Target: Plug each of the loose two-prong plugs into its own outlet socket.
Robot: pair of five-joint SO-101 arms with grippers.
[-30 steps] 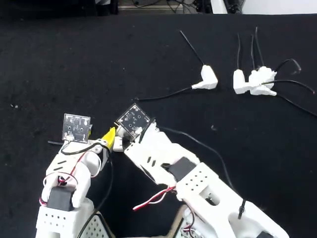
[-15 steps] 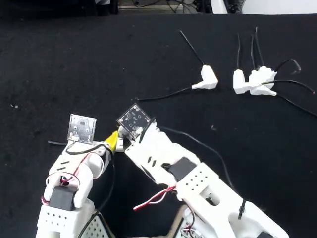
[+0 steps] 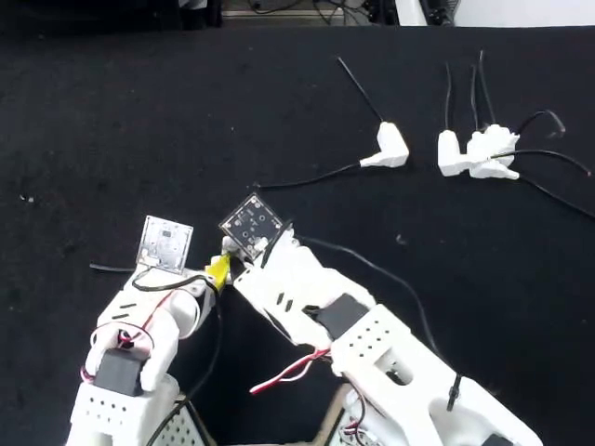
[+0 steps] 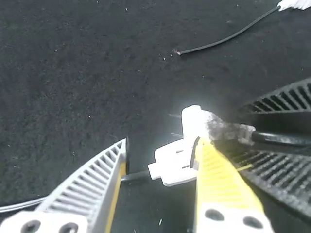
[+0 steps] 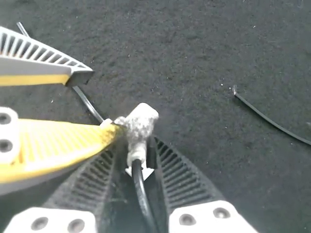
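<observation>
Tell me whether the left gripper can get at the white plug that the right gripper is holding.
Likely yes. The white plug lies just past the yellow fingertip of the left gripper, with the yellow finger touching it. The right gripper clamps only the cable end, leaving the plug's body free.

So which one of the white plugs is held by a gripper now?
The plug between the two arms: the right gripper is shut on it at its cable end. The other plugs lie loose far away.

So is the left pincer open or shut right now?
The left pincer is open: its white finger and yellow finger stand apart, with the white outlet socket between them, clear of the white one.
</observation>
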